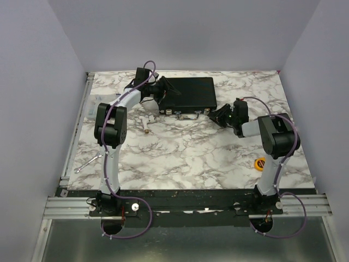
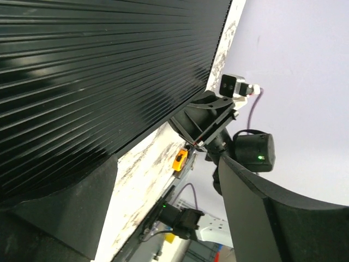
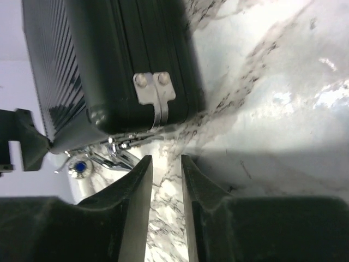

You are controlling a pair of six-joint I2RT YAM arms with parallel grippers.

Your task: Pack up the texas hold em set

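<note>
The briefcase (image 1: 188, 94) is lying shut and flat on the far part of the marble table (image 1: 180, 158), its handle (image 1: 187, 113) facing the arms.

The left gripper (image 2: 166, 164) is sitting at the case's left end with its jaws spread wide and grasping nothing. From its wrist camera, the ribbed black lid is filling the space ahead of and above one of the fingers (image 2: 60, 213), and bare marble is showing in the gap between the two. I cannot tell whether either finger is touching the case.

The right gripper (image 3: 163, 164) is crouching low at the case's near right corner. Its jaws are drawn almost together, with only a thin strip of marble showing between them and nothing pinched there. Just beyond the tips, the silver corner piece (image 3: 155, 90) is gleaming on the case's edge. A shiny metal fitting (image 3: 117, 150) is sticking out to the left of the tips. The tips are near the case but apart from it.

A small white object (image 1: 146, 121) is lying close to the left jaws, on their near side. The tape measure (image 1: 261, 162) is lying well to the right of the right jaws, and a silver tool (image 1: 87, 164) is resting well apart from both.
</note>
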